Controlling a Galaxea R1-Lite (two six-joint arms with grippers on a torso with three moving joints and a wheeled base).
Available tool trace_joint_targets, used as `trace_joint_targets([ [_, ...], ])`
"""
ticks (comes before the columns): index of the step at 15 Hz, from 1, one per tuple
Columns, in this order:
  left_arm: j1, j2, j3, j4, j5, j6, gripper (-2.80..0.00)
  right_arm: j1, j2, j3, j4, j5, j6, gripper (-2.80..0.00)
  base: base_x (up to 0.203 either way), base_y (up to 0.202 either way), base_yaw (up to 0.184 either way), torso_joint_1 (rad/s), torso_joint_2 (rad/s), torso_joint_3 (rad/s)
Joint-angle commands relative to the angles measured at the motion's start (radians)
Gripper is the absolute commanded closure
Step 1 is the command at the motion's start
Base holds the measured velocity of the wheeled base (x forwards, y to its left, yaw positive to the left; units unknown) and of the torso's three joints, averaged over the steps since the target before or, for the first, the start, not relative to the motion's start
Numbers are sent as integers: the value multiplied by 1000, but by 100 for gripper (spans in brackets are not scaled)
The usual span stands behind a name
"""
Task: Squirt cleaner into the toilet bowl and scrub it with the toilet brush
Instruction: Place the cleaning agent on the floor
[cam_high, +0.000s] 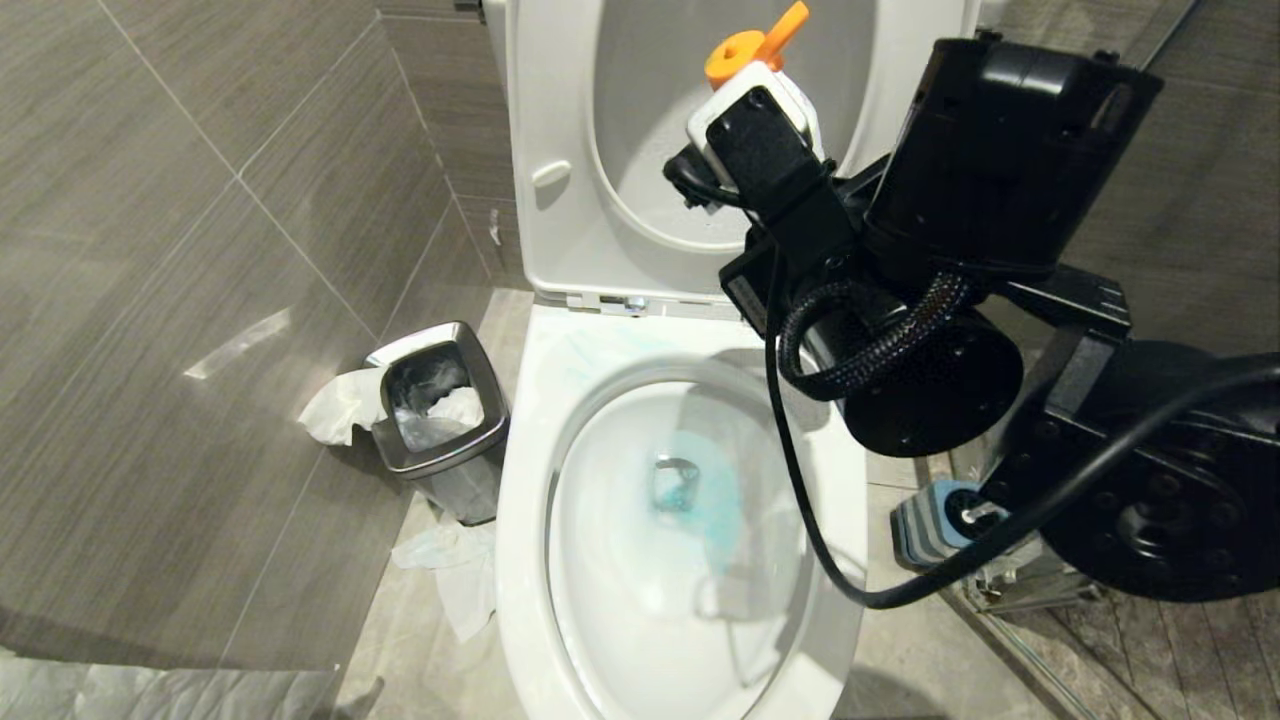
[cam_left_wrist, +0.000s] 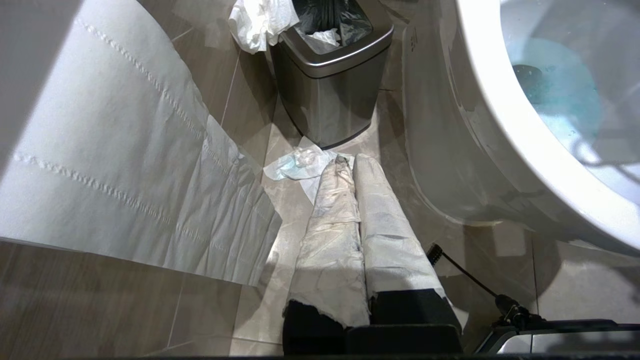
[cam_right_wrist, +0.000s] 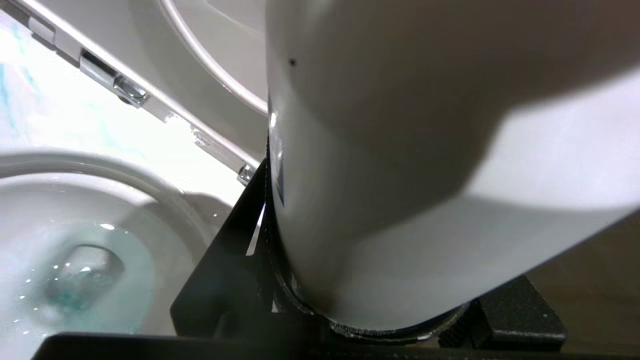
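The toilet bowl (cam_high: 640, 640) is smooth, shiny white porcelain, and the blue cleaner (cam_high: 715, 500) in it looks wet and thin. The small bin (cam_high: 440, 420) is dull silver metal with a shiny black plastic bag inside, and crumpled soft paper (cam_high: 450, 570) lies on the floor (cam_high: 400, 620) of smooth grey tiles. The bottle (cam_right_wrist: 400, 175) is smooth white plastic with an orange plastic cap (cam_high: 755, 45), and the left fingers (cam_left_wrist: 380, 225) are wrapped in rough white cloth.
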Motion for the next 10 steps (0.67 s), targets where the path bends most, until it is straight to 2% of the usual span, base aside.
trace_joint_targets([
  [1, 0, 0, 2, 0, 0, -1, 0, -1, -21, -35, 70, -5, 24, 0, 0, 0, 0, 0, 0, 0],
  [4, 0, 0, 2, 0, 0, 0, 0, -2, -91, -63, 252, 8, 134, 0, 0, 0, 0, 0, 0, 0],
  [10, 0, 0, 2, 0, 0, 0, 0, 0, -308, -41, 592, 79, 424, 0, 0, 0, 0, 0, 0, 0],
])
